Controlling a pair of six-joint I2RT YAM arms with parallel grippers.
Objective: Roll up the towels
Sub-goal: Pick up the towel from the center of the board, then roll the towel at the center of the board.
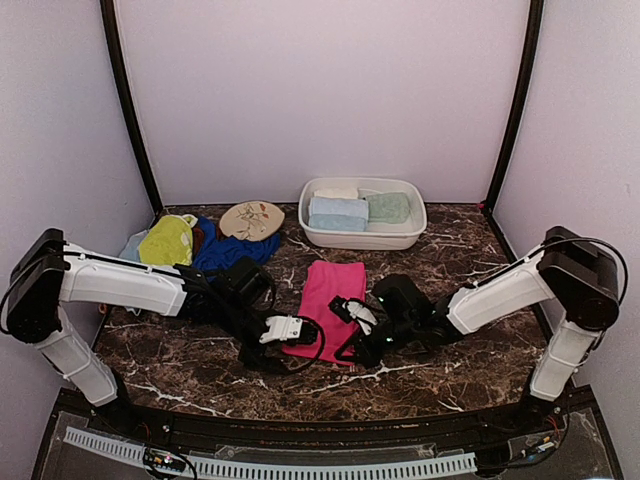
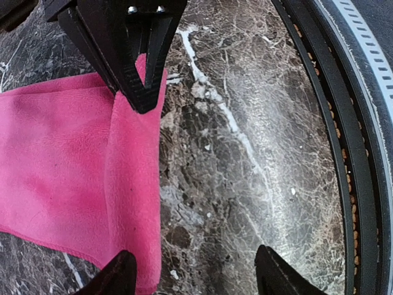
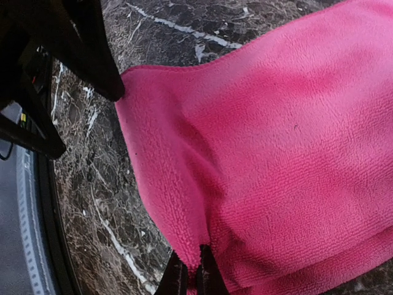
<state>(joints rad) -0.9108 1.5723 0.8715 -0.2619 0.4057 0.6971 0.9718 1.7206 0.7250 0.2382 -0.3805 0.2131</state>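
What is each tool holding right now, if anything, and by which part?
The right tool is shut on the pink towel, pinching its near edge. The left tool stands open at that same edge, holding nothing.

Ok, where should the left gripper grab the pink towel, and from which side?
Probably its near short edge, at the left corner, coming from the left side. The pink towel lies flat, so only the edge gives something to pinch. The right gripper is shut on that same edge further right, and the open left gripper straddles it.
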